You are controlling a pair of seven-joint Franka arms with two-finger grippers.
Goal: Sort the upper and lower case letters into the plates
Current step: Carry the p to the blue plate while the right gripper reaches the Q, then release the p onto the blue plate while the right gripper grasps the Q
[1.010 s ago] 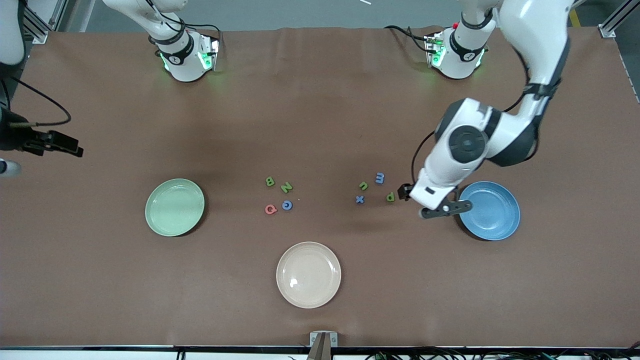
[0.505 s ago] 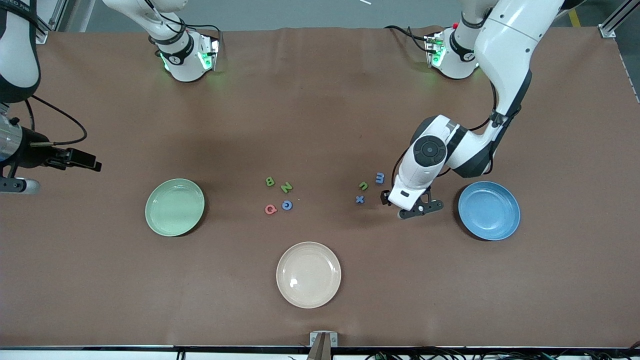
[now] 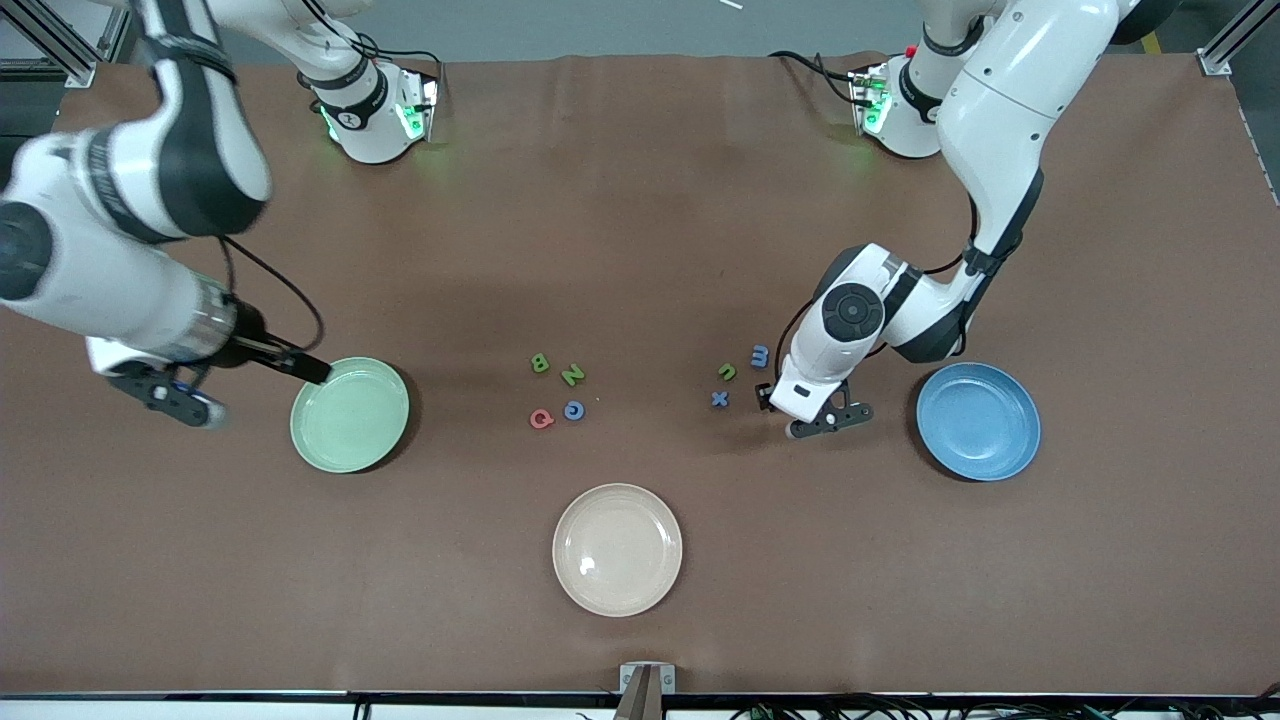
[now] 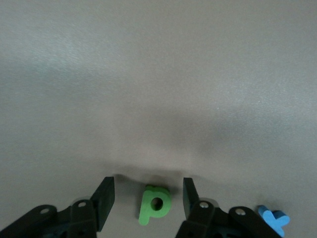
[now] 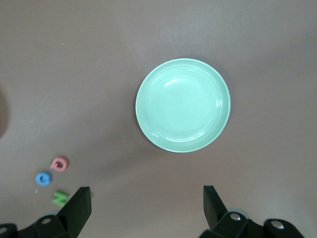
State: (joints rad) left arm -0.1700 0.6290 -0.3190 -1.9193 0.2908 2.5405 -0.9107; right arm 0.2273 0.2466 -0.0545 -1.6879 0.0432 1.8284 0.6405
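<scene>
The left claw point(image 4: 148, 203) is down at the surface point(image 3: 640, 200) between the small letters and the blue plate point(image 3: 978, 421). Its fingers point(image 4: 104, 201) stand partly open on either side of a green letter p point(image 4: 154, 204), with a gap on each side, so nothing is gripped. A blue letter x point(image 4: 274, 219) lies just beside one finger.

The right claw point(image 5: 146, 208) hangs over the surface beside the mint green plate point(image 3: 349, 414), toward the right arm's end of the surface. Its fingers are spread wide and hold nothing.

The mint green plate, the blue plate and a cream plate point(image 3: 617, 549) are all without letters. The cream plate lies nearest the front camera, between the other two.

Two clusters of letters lie on the surface between the green and blue plates. Toward the right arm's end are a green B point(image 3: 540, 363), a green N point(image 3: 572, 375), a pink letter point(image 3: 541, 419) and a blue letter point(image 3: 574, 410), both rounded and hard to read. Toward the left arm's end are a blue m point(image 3: 760, 355) and a green u point(image 3: 727, 372), with the blue x nearer the front camera than these.
</scene>
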